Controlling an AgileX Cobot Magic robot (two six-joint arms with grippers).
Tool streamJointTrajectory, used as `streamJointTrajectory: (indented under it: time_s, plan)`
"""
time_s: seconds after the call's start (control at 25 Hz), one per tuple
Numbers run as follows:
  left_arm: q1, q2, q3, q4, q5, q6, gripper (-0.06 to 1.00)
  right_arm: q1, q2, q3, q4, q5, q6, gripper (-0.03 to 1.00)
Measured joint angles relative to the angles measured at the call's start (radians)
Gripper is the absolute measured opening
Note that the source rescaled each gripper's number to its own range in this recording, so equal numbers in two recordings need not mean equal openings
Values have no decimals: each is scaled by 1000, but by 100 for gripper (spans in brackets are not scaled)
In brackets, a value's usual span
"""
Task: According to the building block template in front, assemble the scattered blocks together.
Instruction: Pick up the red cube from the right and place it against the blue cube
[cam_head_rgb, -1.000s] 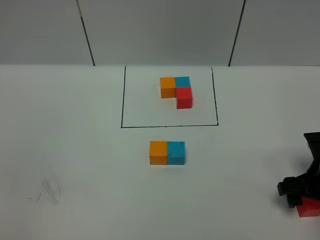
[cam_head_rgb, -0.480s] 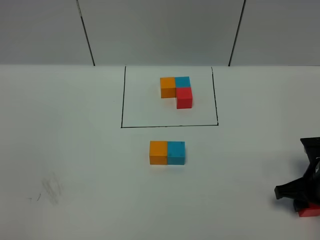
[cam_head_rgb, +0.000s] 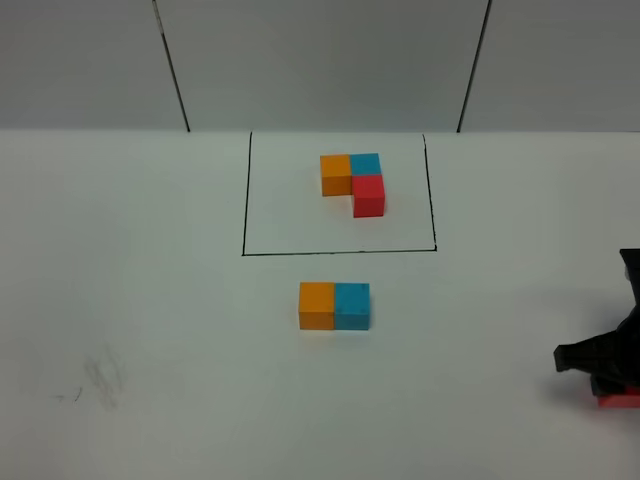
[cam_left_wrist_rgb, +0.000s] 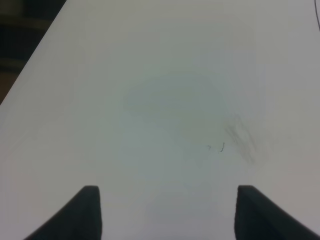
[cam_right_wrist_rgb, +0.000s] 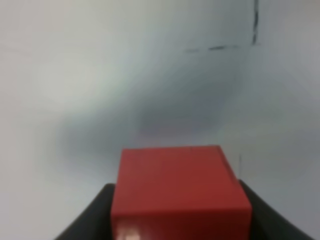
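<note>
At the far right edge of the exterior high view, near the front of the white table (cam_head_rgb: 150, 250), the right gripper (cam_head_rgb: 605, 372) sits low over the red cube (cam_right_wrist_rgb: 177, 190), only a sliver of which shows beneath the black hardware. From the right wrist camera, its dark fingers (cam_right_wrist_rgb: 92, 220) press against both side faces of that cube, so the tool is clamped on it. The cube is lifted off the surface.

Of the scattered blocks, the other two lie near the middle of the table: the orange cube (cam_head_rgb: 316, 304) and the cyan-blue cube (cam_head_rgb: 352, 305) touch side by side, orange to the left, well apart from the red one.

Behind this pair is the building block template (cam_head_rgb: 352, 177), an L of orange, cyan-blue and red cubes inside a thin black rectangle (cam_head_rgb: 244, 200).

The left gripper (cam_left_wrist_rgb: 167, 210) shows only in its own wrist camera, its two tips spread apart with nothing between them, above bare table beside a faint grey smudge (cam_left_wrist_rgb: 240, 137)
</note>
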Motion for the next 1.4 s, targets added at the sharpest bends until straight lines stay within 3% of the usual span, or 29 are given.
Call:
streamJointTrajectory:
  time_s: [0.16,0.32,0.56,0.76,0.92,1.16,1.4]
  plan:
    - [0,0,0,0,0,0,28,68,-63,0,82,36,25,23]
    - [0,0,0,0,0,0,28,203,-67,0,125,43,108,23]
    - [0,0,0,0,0,0,28,438,-62,-11,98,17,424,23]
    - [0,0,0,0,0,0,28,612,39,-151,-23,166,743,23]
    - [0,0,0,0,0,0,28,709,172,-313,-93,258,883,23]
    - [0,0,0,0,0,0,28,770,329,-471,-96,258,853,23]
    - [0,0,0,0,0,0,28,783,392,-524,-86,174,770,23]
